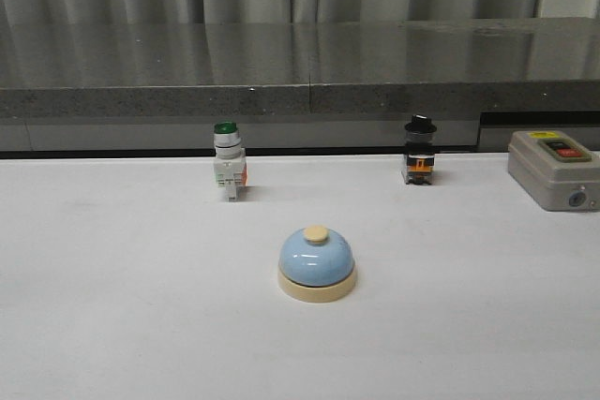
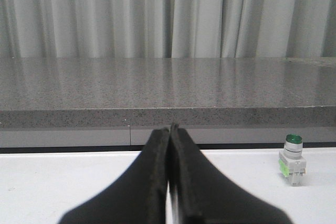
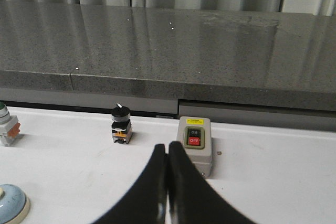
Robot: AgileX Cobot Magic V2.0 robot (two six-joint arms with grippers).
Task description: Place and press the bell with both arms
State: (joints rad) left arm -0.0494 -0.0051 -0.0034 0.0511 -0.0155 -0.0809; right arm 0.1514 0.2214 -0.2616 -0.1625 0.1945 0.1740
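Note:
The light-blue bell (image 1: 317,264) with cream base ring and cream button stands upright on the white table, in the middle of the front view. Its edge also shows in the right wrist view (image 3: 11,204). Neither arm shows in the front view. My left gripper (image 2: 170,128) is shut and empty above the table; the bell does not show in its view. My right gripper (image 3: 167,146) is shut and empty, to the right of the bell and short of the grey box.
A green-capped white pushbutton (image 1: 228,161) and a black-knobbed switch (image 1: 419,151) stand behind the bell. A grey box with a red button (image 1: 555,169) sits at the right. A grey stone ledge (image 1: 300,72) runs along the table's back edge.

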